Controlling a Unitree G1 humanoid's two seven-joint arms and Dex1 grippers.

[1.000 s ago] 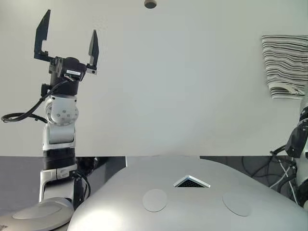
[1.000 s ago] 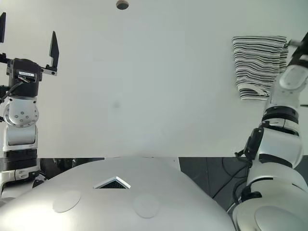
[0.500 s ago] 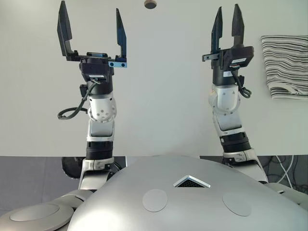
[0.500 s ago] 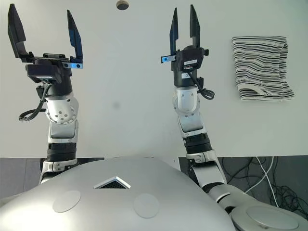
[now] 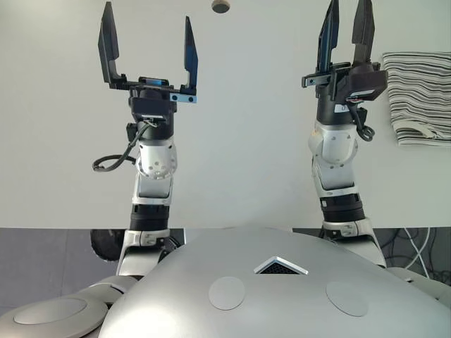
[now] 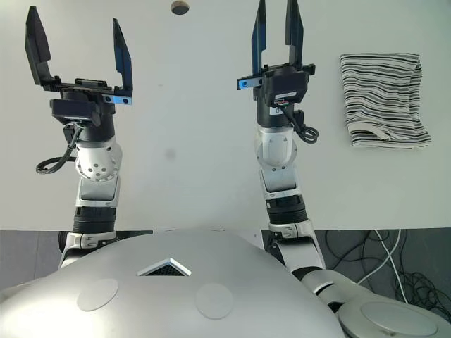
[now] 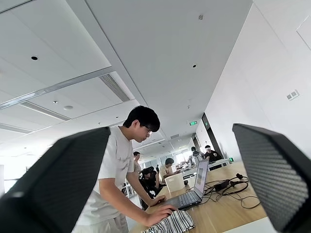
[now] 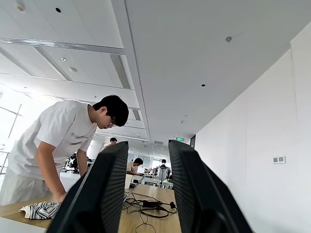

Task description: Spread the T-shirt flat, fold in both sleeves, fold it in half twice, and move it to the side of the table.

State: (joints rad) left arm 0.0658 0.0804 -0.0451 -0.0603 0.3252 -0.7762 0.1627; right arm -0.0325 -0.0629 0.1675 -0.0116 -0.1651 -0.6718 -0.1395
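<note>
Folded T-shirt [image 5: 417,98] is sitting off right of the right end effector [image 5: 347,21]; that is part open and the left end effector [image 5: 148,35] is gaping open.

No legible txt anywhere. White sticker [image 5: 156,117] w/ dark print on housing just below left gripper [image 5: 148,17], second sticker [image 6: 281,98] in same spot below right gripper [image 6: 276,7], print on both too small to read; blue tab [image 5: 184,99] at end of left gripper's finger bar and other blue tab [image 6: 244,85] on right one, no chars made out. Green lit sign [image 7: 193,123] up near ceiling at far end of room in left wrist view, also seen in right wrist view, glyphs too tiny to read.
</note>
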